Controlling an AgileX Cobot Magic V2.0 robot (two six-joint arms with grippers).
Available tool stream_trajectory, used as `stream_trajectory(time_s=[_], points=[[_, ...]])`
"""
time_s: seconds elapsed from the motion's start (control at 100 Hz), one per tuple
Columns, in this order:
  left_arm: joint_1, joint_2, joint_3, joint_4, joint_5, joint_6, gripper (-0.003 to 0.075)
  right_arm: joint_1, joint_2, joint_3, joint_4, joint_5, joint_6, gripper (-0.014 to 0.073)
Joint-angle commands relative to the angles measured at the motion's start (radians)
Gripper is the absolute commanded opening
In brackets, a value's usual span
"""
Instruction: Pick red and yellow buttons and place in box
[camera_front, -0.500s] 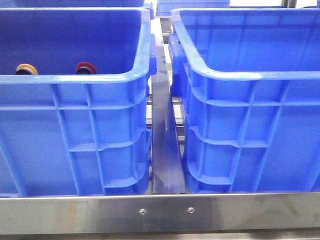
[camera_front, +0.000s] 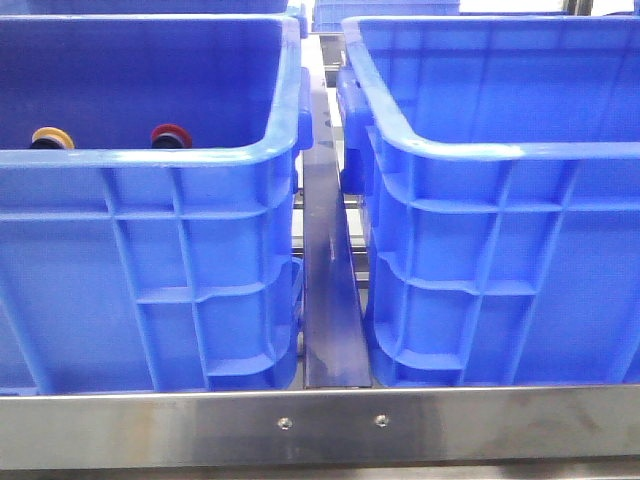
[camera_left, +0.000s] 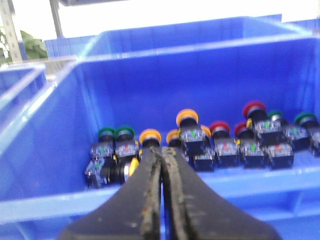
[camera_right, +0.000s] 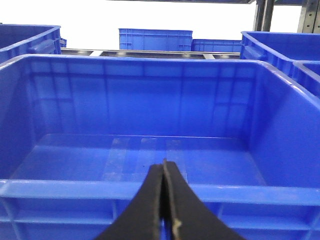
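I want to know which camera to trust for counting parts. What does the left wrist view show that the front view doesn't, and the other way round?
Only the left wrist view shows the whole cluster of buttons on the crate floor, green caps included, plus the left pincer, closed and holding nothing. Only the front view shows the second crate to the right, the metal divider between the two, and the steel front rail. Both show the left crate with a yellow-capped button and a red-capped button inside.

Both crates stand open-topped; the left crate holds clustered buttons, the right crate unobstructed floor.
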Motion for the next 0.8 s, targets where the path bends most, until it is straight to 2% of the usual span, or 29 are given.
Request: stream_trajectory(time_s=[0.0,0.21,0.32,0.5,0.69,0.74,0.79], points=[[-0.007,-0.032,-0.023,-0.002,-0.080,-0.011,-0.0019,-0.005,-0.027,-0.019,-0.006,-0.078,0.000,-0.0067],[-0.007,0.028,-0.188,-0.002,0.020,-0.011,-0.0019,-0.005,-0.027,-0.019,-0.006,-0.078,0.000,-0.0067],[-0.007,0.094,-0.292,-0.003,0.144,-0.011,-0.0019,-0.005,-0.027,-0.019,-0.006,-0.078,0.000,-0.0067],[-0.007,0.259,-0.456,-0.006,0.329,-0.011,-0.0019,-0.005,-0.027,-0.019,-0.006,-0.078,0.000,-0.0067],[-0.007,0.459,-0.583,-0.008,0.416,-0.011,-0.0018,-0.005,-0.027,-0.019,-0.006,-0.078,0.000,-0.0067],[-0.007,0.515,-0.612,-0.008,0.433,-0.011,-0.0008,-0.005,-0.027,-0.019,-0.006,-0.078,0.000,-0.0067],[-0.007,0.580,-0.643,-0.010,0.456,-0.011,0.0040,-0.005,-0.027,-0.019,-0.006,-0.078,0.000,-0.0067]])
